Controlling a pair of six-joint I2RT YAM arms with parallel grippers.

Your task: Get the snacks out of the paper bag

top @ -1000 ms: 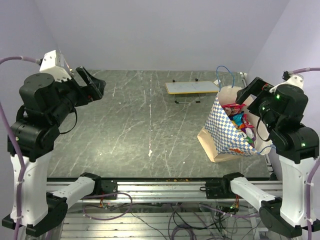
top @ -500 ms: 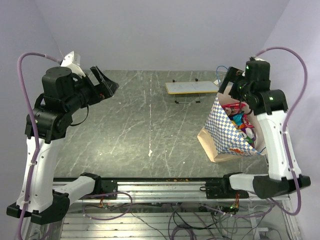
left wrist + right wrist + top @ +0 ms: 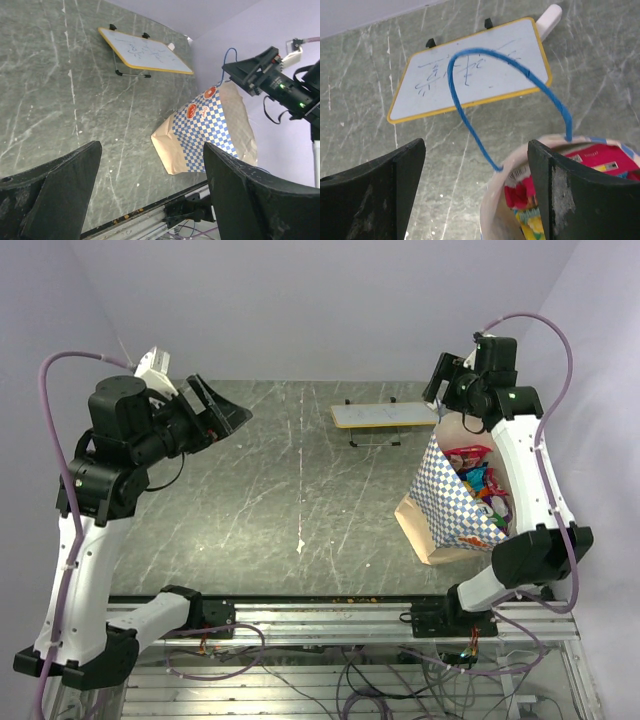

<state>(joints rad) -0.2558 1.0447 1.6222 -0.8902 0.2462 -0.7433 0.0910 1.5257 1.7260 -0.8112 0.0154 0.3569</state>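
Coming down toward the paper bag, my right gripper now hangs over its far rim, jaws wide apart and empty, with the blue cord handle beneath. My left gripper, also spread and empty, has moved inward, well apart from the bag. The snacks remain inside. My judgement is that closing on the handle comes next and nothing has been extracted yet.
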